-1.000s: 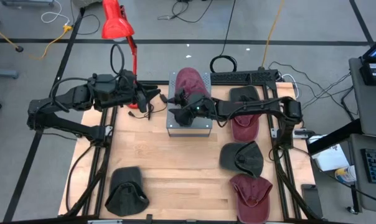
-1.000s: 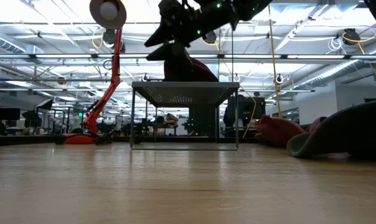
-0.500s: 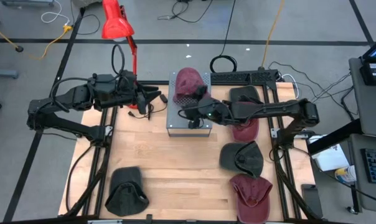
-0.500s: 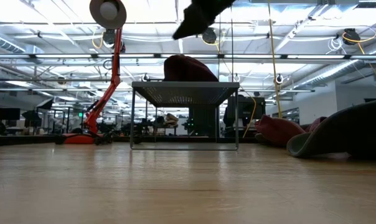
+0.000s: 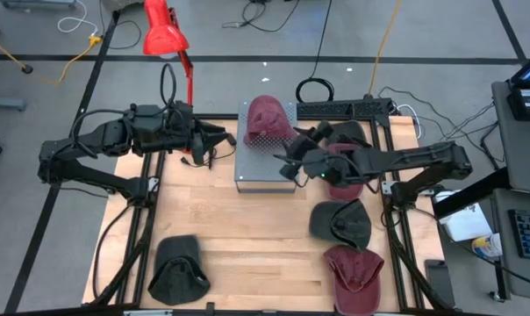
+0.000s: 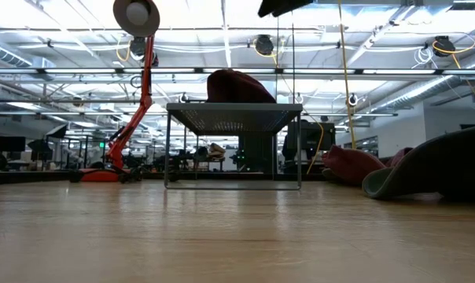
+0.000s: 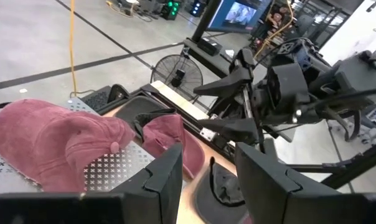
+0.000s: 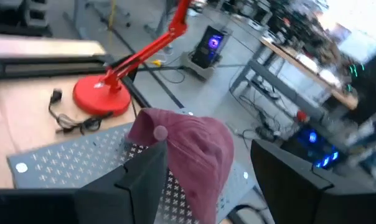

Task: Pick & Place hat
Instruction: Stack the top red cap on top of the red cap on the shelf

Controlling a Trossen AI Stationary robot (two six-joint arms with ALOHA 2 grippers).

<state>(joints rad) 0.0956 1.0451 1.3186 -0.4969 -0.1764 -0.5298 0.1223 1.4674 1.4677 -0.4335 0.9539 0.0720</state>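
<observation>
A maroon hat (image 5: 267, 118) sits crown up on the far part of a perforated metal stand (image 5: 263, 167); the low view shows it on the stand's top (image 6: 236, 85). My right gripper (image 5: 291, 158) hangs open in the air just off the stand's right edge, higher than the hat, its fingers pointing at the hat (image 8: 182, 143) and apart from it. My left gripper (image 5: 219, 139) stays open to the left of the stand, also raised, facing the hat (image 7: 57, 143); nothing is between its fingers.
Right of the stand lie a dark hat (image 5: 344, 133) and a maroon hat (image 5: 346, 180); nearer are a dark green hat (image 5: 340, 224) and another maroon hat (image 5: 353, 270). A dark hat (image 5: 177, 268) lies at the near left. A red lamp (image 5: 164, 35) stands at the far left.
My right gripper has drawn back from the hat on the stand, moving toward the table's right edge and up, and its wrist has rolled. In the low view it has risen almost out of the picture. The hat stays on the stand.
</observation>
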